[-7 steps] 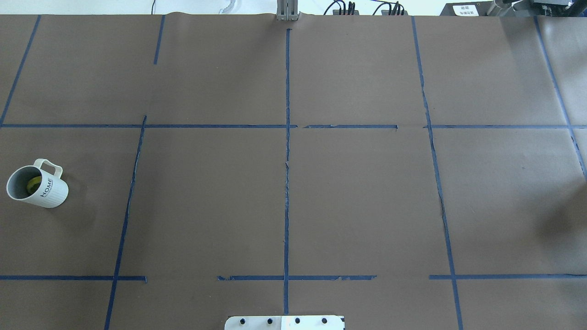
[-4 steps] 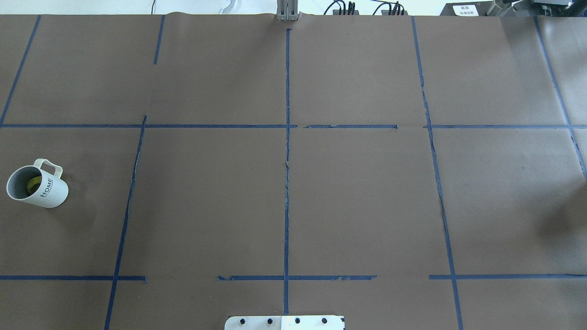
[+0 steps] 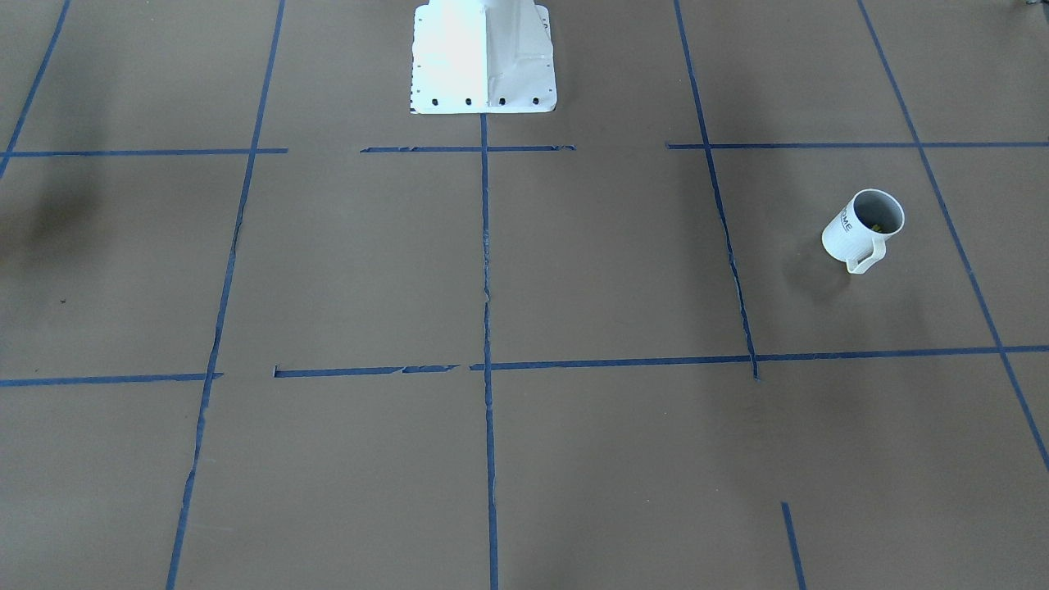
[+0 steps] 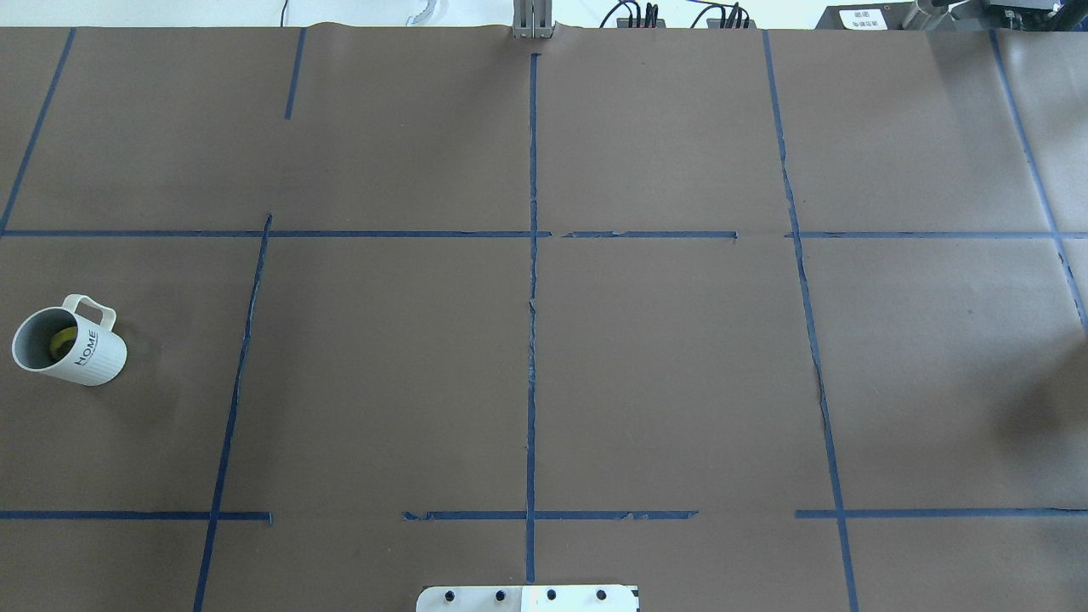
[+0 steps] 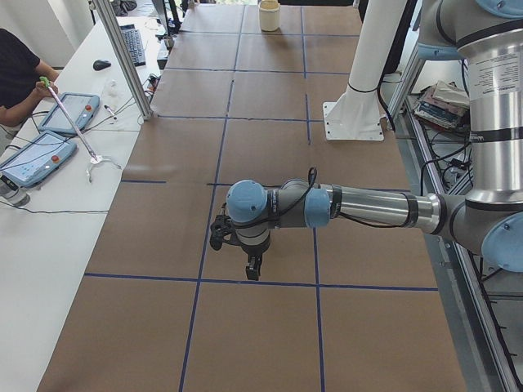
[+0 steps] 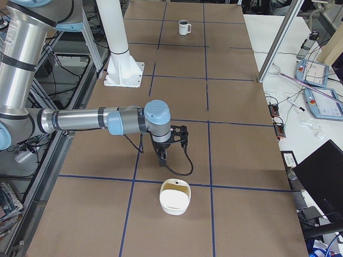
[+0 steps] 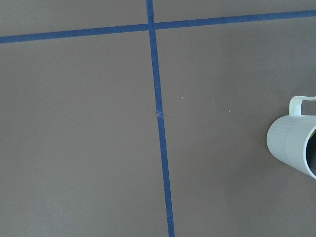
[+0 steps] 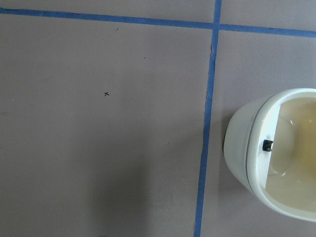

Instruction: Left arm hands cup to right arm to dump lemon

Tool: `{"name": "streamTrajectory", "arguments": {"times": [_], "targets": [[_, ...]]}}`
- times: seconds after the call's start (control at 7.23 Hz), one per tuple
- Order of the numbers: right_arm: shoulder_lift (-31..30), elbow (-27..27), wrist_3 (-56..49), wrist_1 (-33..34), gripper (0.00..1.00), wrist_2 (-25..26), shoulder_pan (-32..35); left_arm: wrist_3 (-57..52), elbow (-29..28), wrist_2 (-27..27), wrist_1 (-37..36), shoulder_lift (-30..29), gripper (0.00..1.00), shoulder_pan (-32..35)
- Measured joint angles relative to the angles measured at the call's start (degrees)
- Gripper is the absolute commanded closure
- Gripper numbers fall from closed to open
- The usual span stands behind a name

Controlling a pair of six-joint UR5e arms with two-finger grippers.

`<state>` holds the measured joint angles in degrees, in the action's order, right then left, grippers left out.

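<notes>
Near the worktop's left edge, the cup holds the lemon; an off-centre grasp may tip it. Left gripper, right gripper: aperture cannot be told.

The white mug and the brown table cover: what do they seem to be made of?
The mug looks like glazed ceramic, with a smooth white ribbed wall and a moulded loop handle, though plastic is possible. The table cover looks like matte brown paper, slightly wavy along its far edge.
</notes>
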<state>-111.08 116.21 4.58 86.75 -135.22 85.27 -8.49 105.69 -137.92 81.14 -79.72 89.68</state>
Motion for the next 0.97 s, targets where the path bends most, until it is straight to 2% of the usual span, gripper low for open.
{"name": "streamTrajectory", "arguments": {"times": [0.41, 0.69, 0.97], "targets": [[0.0, -0.2, 0.1, -2.0, 0.0, -1.4, -0.2, 0.3, 0.6, -0.7, 0.9, 0.0, 0.0, -0.3], [-0.1, -0.5, 0.3, -3.7, 0.0, -2.6, -0.3, 0.7, -0.4, -4.2, 2.4, -0.1, 0.0, -1.9], [0.2, -0.9, 0.3, -4.1, 0.0, -4.6, -0.9, 8.0, -1.2, -5.5, 8.1, -0.4, 0.0, -5.5]]}}
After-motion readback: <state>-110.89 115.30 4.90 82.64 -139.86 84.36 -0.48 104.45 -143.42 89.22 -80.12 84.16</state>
